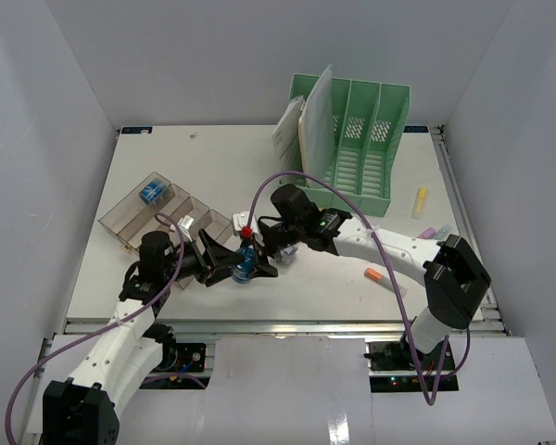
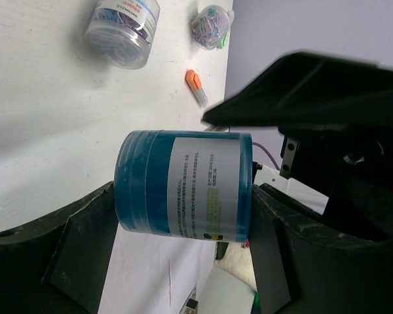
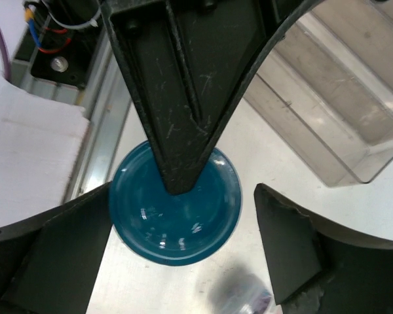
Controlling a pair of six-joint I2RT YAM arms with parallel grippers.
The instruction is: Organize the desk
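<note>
A blue jar [image 1: 245, 269] with a white label hangs well above the white desk [image 1: 320, 289], near its front edge. My left gripper [image 1: 242, 270] is shut on it. In the left wrist view the jar [image 2: 183, 190] lies sideways with a finger pressed on each end, and the gripper [image 2: 182, 199] spans it. My right gripper [image 1: 262, 250] reaches in from the right and stands open. In the right wrist view the jar's round end [image 3: 177, 212] touches one finger, the other finger [image 3: 281, 235] stands apart, and the right gripper [image 3: 183, 196] holds nothing.
A green file rack [image 1: 357, 139] with papers [image 1: 310, 125] stands at the back. A clear stepped tray [image 1: 157, 218] holding a blue item [image 1: 150, 193] sits at the left. A yellow marker [image 1: 420, 202] and an orange piece [image 1: 374, 274] lie at the right. Clear jars of clips [image 2: 123, 29] stand nearby.
</note>
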